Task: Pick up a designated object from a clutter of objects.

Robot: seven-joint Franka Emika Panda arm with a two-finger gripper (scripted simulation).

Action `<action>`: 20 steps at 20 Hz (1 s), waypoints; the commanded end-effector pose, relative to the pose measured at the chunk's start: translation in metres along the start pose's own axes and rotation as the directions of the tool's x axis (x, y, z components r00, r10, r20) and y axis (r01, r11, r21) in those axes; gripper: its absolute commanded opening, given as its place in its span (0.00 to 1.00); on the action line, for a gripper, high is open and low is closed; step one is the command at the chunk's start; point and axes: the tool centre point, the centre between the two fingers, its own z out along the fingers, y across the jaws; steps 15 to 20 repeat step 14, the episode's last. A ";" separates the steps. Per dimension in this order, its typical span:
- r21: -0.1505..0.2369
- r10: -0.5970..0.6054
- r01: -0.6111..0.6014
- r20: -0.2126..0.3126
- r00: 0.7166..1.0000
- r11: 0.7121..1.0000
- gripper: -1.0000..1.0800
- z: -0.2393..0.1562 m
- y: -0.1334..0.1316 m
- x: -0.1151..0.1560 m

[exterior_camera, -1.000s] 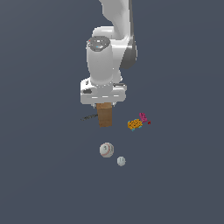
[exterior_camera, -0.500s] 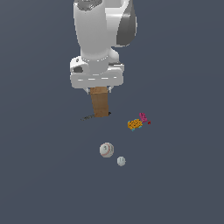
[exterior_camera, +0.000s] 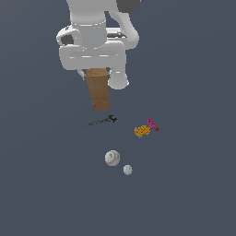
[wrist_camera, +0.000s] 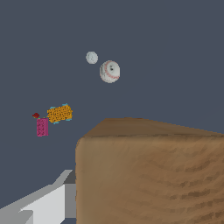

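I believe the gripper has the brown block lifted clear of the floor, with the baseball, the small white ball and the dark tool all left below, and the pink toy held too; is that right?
Not quite: the pink toy is not held. In the exterior view it lies on the floor beside the orange toy. The rest stands: the gripper holds the brown block up, with the baseball, small white ball and dark tool below.

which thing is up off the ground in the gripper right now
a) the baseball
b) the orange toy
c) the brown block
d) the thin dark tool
c) the brown block hangs under the gripper, clear of the floor, while the baseball, the orange toy and the thin dark tool lie below it on the ground.
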 end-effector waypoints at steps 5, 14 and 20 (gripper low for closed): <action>-0.002 0.000 0.000 -0.006 1.000 1.000 0.00 -0.041 0.008 -0.001; -0.002 0.000 0.000 -0.006 1.000 1.000 0.00 -0.058 0.012 -0.001; -0.002 0.000 0.000 -0.006 1.000 1.000 0.00 -0.058 0.012 -0.001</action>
